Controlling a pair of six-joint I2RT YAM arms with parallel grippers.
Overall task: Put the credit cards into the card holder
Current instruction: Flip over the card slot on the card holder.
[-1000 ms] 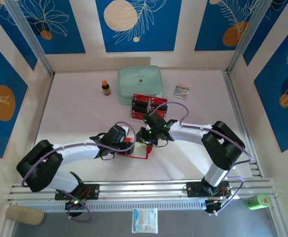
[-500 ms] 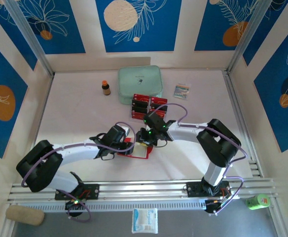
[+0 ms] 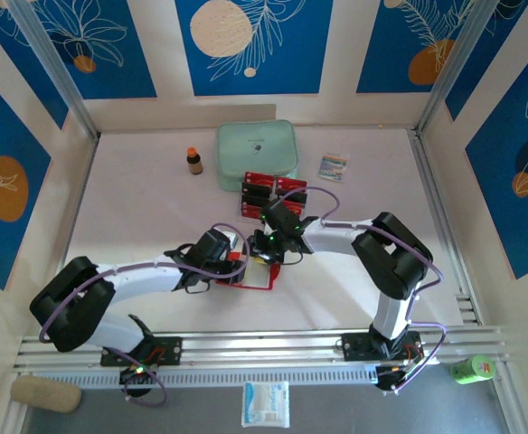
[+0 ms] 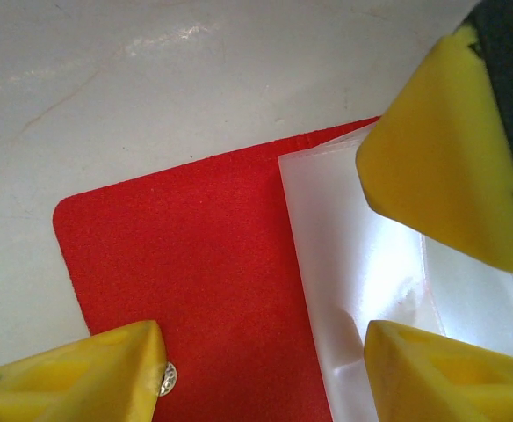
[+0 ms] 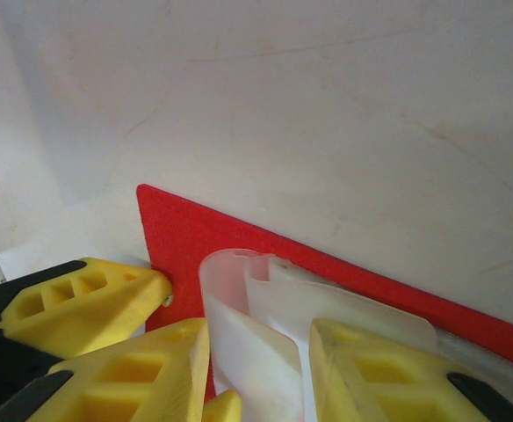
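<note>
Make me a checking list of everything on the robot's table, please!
Surface: white table, faintly scuffed.
Job's things: red card holder lies open; credit cards grouped beside the green case.
Clutter: green case, small bottle, striped packet.
Grippers: left gripper open, straddling the card holder; right gripper open around its clear pockets.
Cables: purple cables loop along both arms.
Surroundings: blue leaf-patterned walls.
</note>
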